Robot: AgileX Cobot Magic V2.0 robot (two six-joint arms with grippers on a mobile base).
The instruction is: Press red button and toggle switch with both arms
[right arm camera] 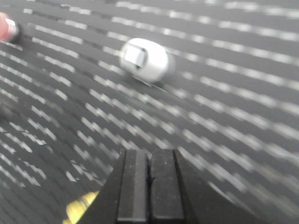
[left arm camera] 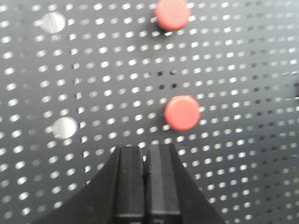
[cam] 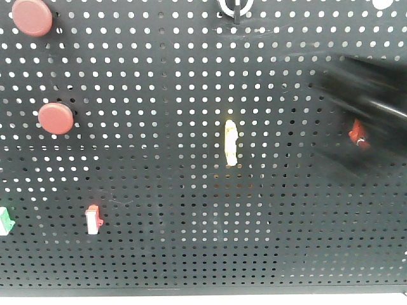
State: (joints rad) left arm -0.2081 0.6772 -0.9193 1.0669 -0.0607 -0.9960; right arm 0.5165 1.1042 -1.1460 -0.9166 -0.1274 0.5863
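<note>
A black pegboard (cam: pixel 191 190) carries two round red buttons (cam: pixel 56 118) (cam: pixel 32 17). In the left wrist view my left gripper (left arm camera: pixel 145 151) is shut and empty, just below and left of the lower red button (left arm camera: pixel 182 112); the other button (left arm camera: pixel 172 14) is higher up. In the right wrist view my right gripper (right arm camera: pixel 149 156) is shut and empty, below a white toggle switch (right arm camera: pixel 143 59); the picture is motion-blurred. In the front view the right arm (cam: pixel 372 95) is a black blur at the right, partly covering a small red switch (cam: pixel 359 133). The left arm is out of the front view.
A yellow toggle (cam: pixel 231 143) sits mid-board and also shows in the right wrist view (right arm camera: pixel 81 205). A red-and-white switch (cam: pixel 94 219) and a green-and-white one (cam: pixel 4 220) are at the lower left. Two large round holes (left arm camera: pixel 53 22) (left arm camera: pixel 64 127) are left of the left gripper.
</note>
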